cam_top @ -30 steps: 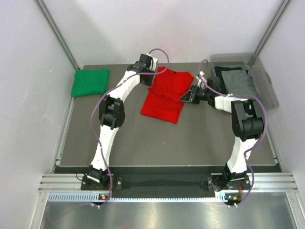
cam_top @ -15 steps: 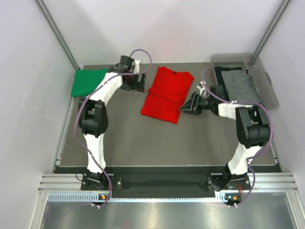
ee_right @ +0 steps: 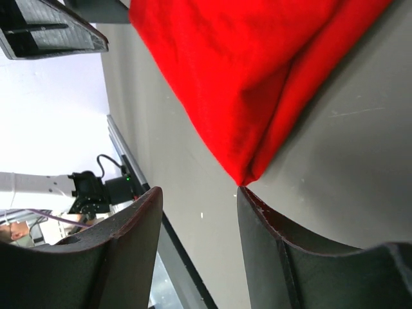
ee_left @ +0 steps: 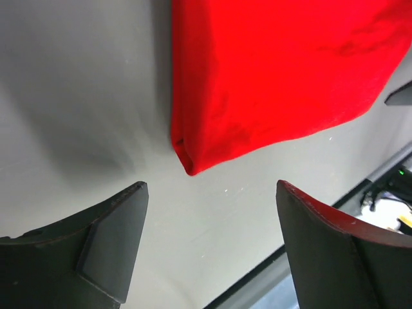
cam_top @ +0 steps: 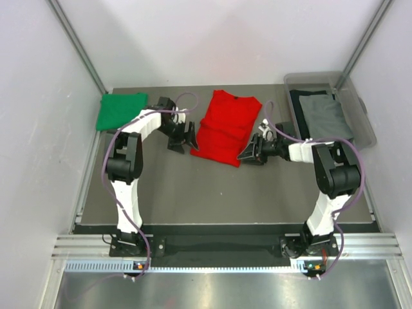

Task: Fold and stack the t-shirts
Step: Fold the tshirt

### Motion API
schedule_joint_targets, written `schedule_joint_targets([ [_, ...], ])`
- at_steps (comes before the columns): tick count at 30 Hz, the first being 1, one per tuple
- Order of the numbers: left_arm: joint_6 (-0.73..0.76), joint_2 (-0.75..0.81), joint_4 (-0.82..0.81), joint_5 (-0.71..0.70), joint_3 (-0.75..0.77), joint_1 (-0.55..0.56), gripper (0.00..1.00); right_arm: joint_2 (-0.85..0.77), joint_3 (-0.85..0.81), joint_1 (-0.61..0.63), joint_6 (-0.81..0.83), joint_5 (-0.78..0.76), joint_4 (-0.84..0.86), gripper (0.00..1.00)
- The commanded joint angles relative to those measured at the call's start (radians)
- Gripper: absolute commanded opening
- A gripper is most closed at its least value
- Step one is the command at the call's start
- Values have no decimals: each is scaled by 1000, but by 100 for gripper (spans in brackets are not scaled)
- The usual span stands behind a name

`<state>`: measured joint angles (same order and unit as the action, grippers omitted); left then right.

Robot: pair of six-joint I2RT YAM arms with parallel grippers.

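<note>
**Two open grippers beside the red shirt**

A dark grey table [cam_top: 212, 193] sits between white walls [cam_top: 193, 38]. The red t-shirt [cam_top: 225, 125] lies folded near the middle of the table, a bit toward the far side. Its dark collar points to the back wall. The green t-shirt [cam_top: 120, 111] lies folded in the far left corner, well apart from the red one. A clear plastic bin [cam_top: 364, 122] stands at the far right. In it a grey t-shirt [cam_top: 325, 116] lies on top of a dark t-shirt [cam_top: 297, 96].

The left gripper [cam_top: 183, 136] is low over the table, just beside the near left corner of the red t-shirt. Its two fingers are spread wide and hold nothing. In its own camera, that red corner sits just past the gap between them.

The right gripper [cam_top: 248, 153] is at the near right corner of the red t-shirt. Its fingers are apart too, with nothing between them. The tip of the red corner is right at the end of one finger [ee_right: 277, 238]. I cannot tell if they touch.
</note>
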<state>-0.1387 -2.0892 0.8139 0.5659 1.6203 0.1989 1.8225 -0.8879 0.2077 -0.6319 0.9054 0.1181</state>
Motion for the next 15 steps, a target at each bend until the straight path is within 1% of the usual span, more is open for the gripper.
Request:
schedule_joint_targets([
  [1,-18,-31,7,72,-5,-6,84,23,0,12,8,-17,20,50],
  [8,-24,-92,8,74,22,5,80,75,-19,33,17,-30,2,51],
  [14,-18,-129,16,55,46,27,72,118,-26,48,18,-39,-1,51],
  [15,-16,-131,18,57,49,28,69,120,-26,51,20,-42,-1,51],
])
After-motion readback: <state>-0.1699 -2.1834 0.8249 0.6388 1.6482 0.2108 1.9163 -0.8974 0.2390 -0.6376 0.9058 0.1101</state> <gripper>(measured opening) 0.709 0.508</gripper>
